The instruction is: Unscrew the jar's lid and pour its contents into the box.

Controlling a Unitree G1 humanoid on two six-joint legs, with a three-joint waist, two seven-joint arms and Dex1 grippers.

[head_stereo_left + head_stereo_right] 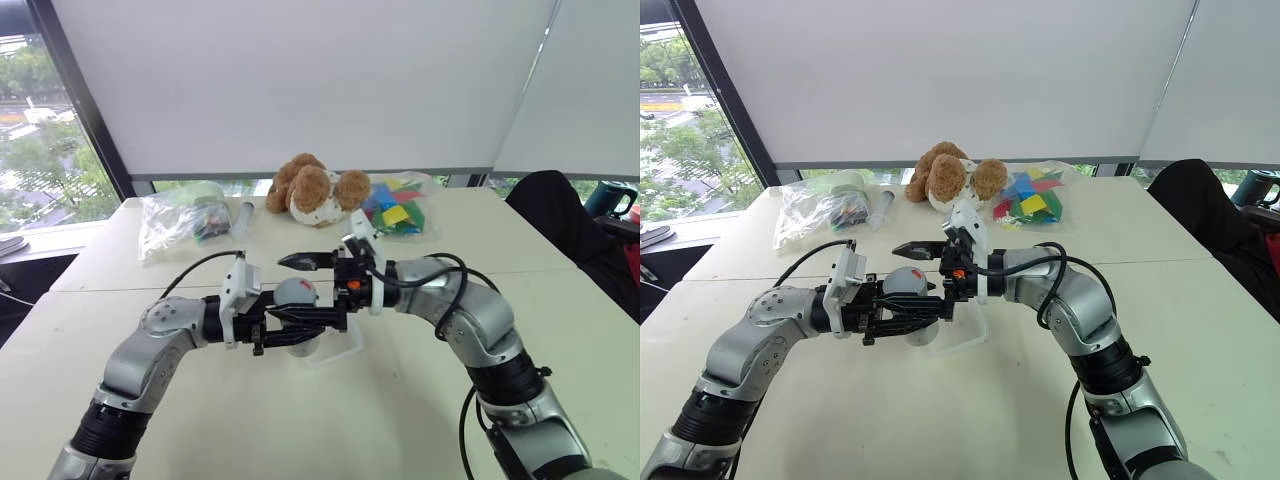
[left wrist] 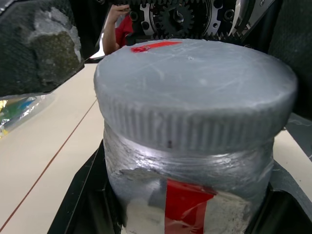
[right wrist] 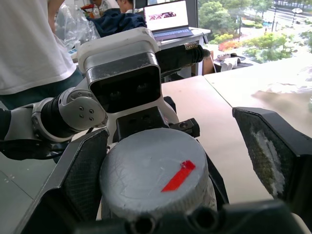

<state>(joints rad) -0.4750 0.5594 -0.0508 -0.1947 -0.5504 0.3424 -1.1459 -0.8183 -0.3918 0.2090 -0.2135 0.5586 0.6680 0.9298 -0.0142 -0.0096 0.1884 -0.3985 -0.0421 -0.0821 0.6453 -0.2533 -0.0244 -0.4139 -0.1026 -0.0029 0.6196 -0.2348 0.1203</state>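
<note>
While our left gripper [image 1: 300, 318] clamps the jar [image 2: 187, 192] by its silvery body, we hold it level above the table [image 1: 400, 400], just over the clear plastic box [image 1: 335, 350]. Its grey lid [image 3: 153, 170] is still screwed on, a red strip across its top. Our right gripper [image 3: 180, 161] stands wide around that lid, one finger [image 3: 80, 170] close against its rim, the other [image 3: 268, 146] well off to the side, so nothing is gripped there. Behind our arms on the table lie a brown plush toy [image 1: 312, 188], a bag of coloured pieces [image 1: 398, 210] and another clear bag [image 1: 185, 218].
</note>
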